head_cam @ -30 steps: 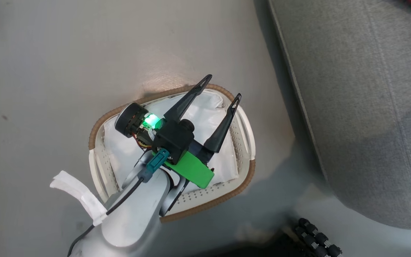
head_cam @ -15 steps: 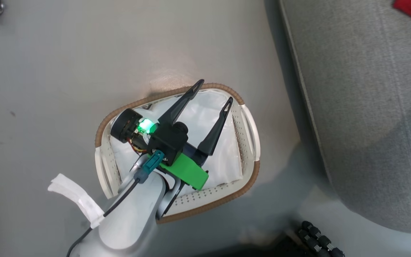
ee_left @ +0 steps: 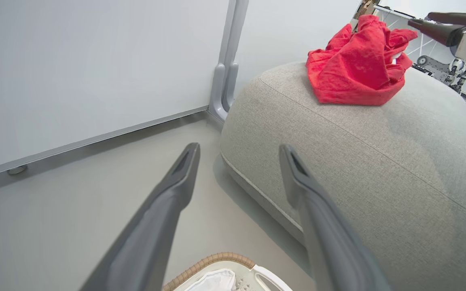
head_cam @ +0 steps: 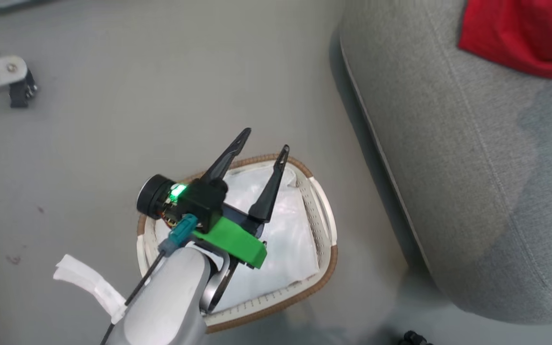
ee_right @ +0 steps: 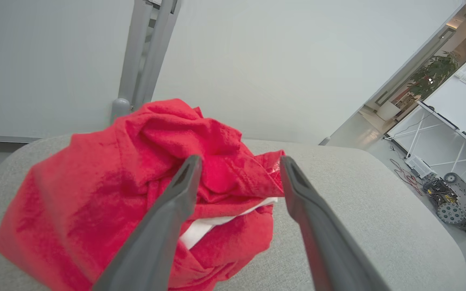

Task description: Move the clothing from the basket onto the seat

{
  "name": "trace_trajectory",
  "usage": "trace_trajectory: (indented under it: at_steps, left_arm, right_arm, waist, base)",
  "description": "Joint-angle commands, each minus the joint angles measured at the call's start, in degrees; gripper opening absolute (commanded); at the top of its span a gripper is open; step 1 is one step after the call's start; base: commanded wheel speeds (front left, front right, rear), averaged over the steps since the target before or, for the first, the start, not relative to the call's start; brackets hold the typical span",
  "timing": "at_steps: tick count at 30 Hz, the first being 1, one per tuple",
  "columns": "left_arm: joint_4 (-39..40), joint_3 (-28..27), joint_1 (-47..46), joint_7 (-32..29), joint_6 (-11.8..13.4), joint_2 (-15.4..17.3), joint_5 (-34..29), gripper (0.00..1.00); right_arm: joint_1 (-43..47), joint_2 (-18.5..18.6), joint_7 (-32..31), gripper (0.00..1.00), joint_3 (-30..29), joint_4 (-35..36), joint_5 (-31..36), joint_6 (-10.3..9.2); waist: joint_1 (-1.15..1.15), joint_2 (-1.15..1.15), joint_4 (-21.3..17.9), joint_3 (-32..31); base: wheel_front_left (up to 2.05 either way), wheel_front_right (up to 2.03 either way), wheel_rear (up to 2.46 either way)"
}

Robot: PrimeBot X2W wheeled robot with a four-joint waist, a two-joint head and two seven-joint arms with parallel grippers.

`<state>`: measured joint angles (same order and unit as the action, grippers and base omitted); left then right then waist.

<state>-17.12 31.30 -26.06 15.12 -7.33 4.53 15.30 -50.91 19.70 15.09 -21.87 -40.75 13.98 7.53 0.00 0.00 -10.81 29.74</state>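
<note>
Clothing [head_cam: 520, 38] crumpled in a red heap on top of the seat [head_cam: 472, 167]. Basket [head_cam: 324, 268] with white liner [head_cam: 285, 239] on the floor [head_cam: 113, 120] just beside the seat. Left end effector [head_cam: 265, 139] spread wide and empty, beside the seat, over the basket. Right end effector [ee_right: 240, 159] spread wide too, above the seat, close to the clothing.

Clothing [ee_right: 95, 194]: bright red, with a white part in the folds. Basket [head_cam: 310, 206]: white perforated wall, brown woven-look rim. Liner [head_cam: 285, 239]: plain white. Seat [head_cam: 472, 167]: grey, fine woven texture, paler seam line. Left pincer [head_cam: 264, 140]: black fingers, on a bright green mount [head_cam: 233, 242] beside a teal connector [head_cam: 180, 235]. Right pincer [ee_right: 240, 159]: dark grey fingers. Floor [head_cam: 113, 120]: plain pale grey.
</note>
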Motion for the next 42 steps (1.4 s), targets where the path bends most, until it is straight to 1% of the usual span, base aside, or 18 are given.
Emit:
trace_trajectory:
  at_steps: [1,3,7,10,14,17,21,25,28,30,34,40,42]
  left_arm:
    - [-0.2,-0.9,1.6,0.0,-0.2,-0.4,1.3,1.00]
    - [0.1,-2.4,2.4,0.0,-0.1,-0.8,2.1,1.00]
    - [1.1,-5.6,5.2,0.0,0.0,-1.2,4.6,1.00]
    - [1.6,-7.9,7.3,0.0,0.7,-1.5,4.6,1.00]
    - [2.5,-12.0,10.5,0.0,1.7,-1.5,4.9,1.00]
    - [3.3,-15.5,13.2,0.0,2.5,-1.6,4.4,1.00]
    - [3.6,-19.0,16.6,0.0,3.1,-1.6,3.6,1.00]
    - [3.8,-21.4,20.0,0.0,3.3,-1.6,3.0,1.00]
    - [3.6,-22.4,22.2,0.0,3.5,-1.6,3.1,1.00]
    - [3.3,-23.1,23.8,0.0,3.6,-1.6,3.3,1.00]
    - [3.4,-24.3,27.0,0.0,4.0,-1.6,4.1,1.00]
    - [4.0,-25.2,30.0,0.0,4.1,-1.6,4.7,1.00]
    - [4.1,-25.3,30.5,0.0,4.0,-1.6,4.9,1.00]
  right_arm:
    - [1.3,0.7,0.1,1.00,0.8,0.3,-0.3,-0.08]
    - [1.8,0.6,0.1,1.00,2.2,0.5,-0.6,-0.08]
    - [2.6,-0.7,0.1,1.00,4.6,0.1,-2.3,-0.08]
    - [3.7,-2.3,0.1,1.00,6.6,0.0,-3.5,-0.08]
    - [6.7,-5.0,0.1,1.00,8.9,2.1,-6.4,-0.08]
    - [10.7,-7.7,0.1,1.00,11.5,4.6,-7.8,-0.08]
    - [16.4,-10.5,0.1,1.00,12.8,8.1,-9.7,-0.08]
    - [22.7,-14.4,0.1,1.00,11.9,12.1,-11.1,-0.08]
    - [27.2,-16.0,0.1,1.00,11.4,14.6,-12.5,-0.08]
    - [30.4,-16.6,0.1,1.00,11.3,16.2,-13.7,-0.08]
    - [36.2,-16.7,0.1,1.00,15.0,18.2,-18.9,-0.07]
    - [42.9,-16.7,0.1,1.00,19.8,20.7,-21.4,-0.08]
    - [44.2,-16.6,0.1,1.00,20.5,21.2,-21.6,-0.08]
  waist:
    - [0.00,0.00,0.8,-7.3]
    - [0.00,0.00,1.7,-9.8]
    - [0.00,0.00,3.5,-14.2]
    - [0.00,0.00,5.3,-17.1]
    - [0.00,0.00,7.8,-20.2]
    - [0.00,0.00,9.8,-21.9]
    - [0.00,0.00,12.2,-23.6]
    - [0.00,0.00,14.2,-25.2]
    - [0.00,0.00,15.0,-26.3]
    - [0.00,0.00,15.5,-27.2]
    - [0.00,0.00,15.8,-28.8]
    - [0.00,0.00,15.3,-30.3]
    - [0.00,0.00,15.0,-30.5]
  base:
    - [0.00,0.00,0.00]
    - [0.00,0.00,0.00]
    - [0.00,0.00,0.00]
    - [0.00,0.00,0.00]
    - [0.00,0.00,0.00]
    - [0.00,0.00,0.00]
    - [0.00,0.00,0.00]
    - [0.00,0.00,0.00]
    - [0.00,0.00,0.00]
    - [0.00,0.00,0.00]
    - [0.00,0.00,0.00]
    - [0.00,0.00,0.00]
    - [0.00,0.00,0.00]
